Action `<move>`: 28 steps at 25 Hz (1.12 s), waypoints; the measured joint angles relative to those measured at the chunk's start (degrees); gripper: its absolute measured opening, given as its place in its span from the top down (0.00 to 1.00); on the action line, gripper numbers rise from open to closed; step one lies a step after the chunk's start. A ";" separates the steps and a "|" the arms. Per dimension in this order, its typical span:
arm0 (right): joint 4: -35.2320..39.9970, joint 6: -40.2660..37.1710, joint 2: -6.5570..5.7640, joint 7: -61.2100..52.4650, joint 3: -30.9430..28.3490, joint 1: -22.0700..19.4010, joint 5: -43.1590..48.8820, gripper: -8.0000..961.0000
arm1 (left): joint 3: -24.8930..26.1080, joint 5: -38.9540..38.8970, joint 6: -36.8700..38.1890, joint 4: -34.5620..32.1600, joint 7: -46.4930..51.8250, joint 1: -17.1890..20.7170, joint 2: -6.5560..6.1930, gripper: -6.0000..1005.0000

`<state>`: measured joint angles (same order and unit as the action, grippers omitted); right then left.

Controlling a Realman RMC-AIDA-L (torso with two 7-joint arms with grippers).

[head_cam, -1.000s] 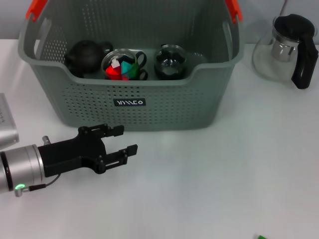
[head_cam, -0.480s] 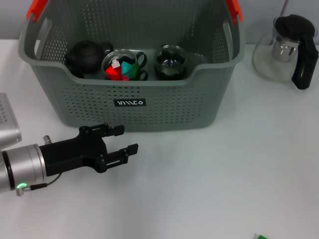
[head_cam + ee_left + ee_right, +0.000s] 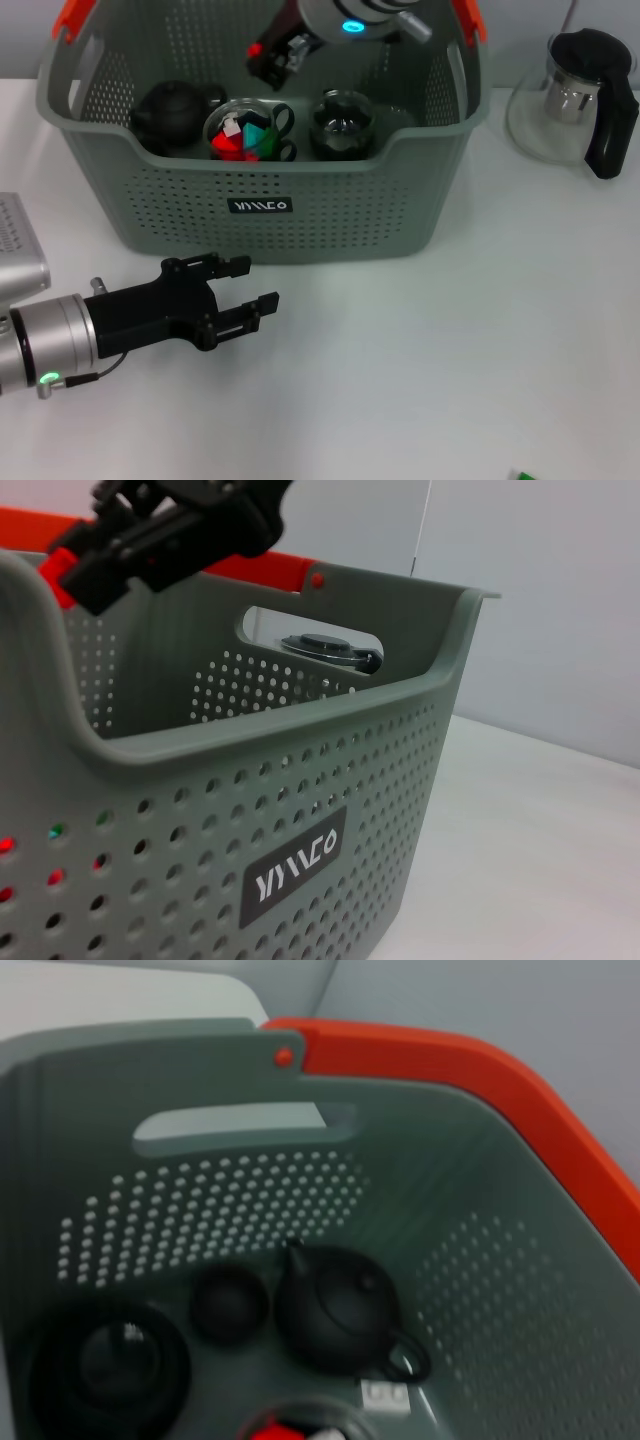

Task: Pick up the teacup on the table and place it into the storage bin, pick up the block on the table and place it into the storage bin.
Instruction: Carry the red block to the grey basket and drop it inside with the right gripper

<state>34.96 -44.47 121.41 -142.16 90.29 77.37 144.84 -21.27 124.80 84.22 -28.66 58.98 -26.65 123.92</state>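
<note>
Storage bin sits on the desk, with a black teapot and glass cups inside. Right claw hangs above its interior, grip unreadable; a careless descent could knock the cups. Left claw rests released in front of the bin.

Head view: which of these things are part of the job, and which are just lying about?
Job:
storage bin
glass teacup holding coloured blocks
right gripper, above the bin
left gripper, in front of the bin

Lying about:
black teapot
dark glass cup
glass jug
</note>
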 joint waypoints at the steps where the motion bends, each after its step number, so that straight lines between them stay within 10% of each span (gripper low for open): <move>1: -0.20 1.08 0.00 0.04 1.17 -0.18 -1.54 0.77 | -0.01 0.00 -0.09 0.06 0.00 0.02 0.00 0.37; 28: -2.16 7.08 -0.29 0.67 8.03 -0.27 -8.92 0.67 | 0.09 0.00 0.15 -0.20 0.07 0.32 0.00 0.37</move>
<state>32.80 -37.39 121.12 -141.49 98.32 77.10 135.92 -21.18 124.80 84.37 -28.85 59.05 -26.33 123.93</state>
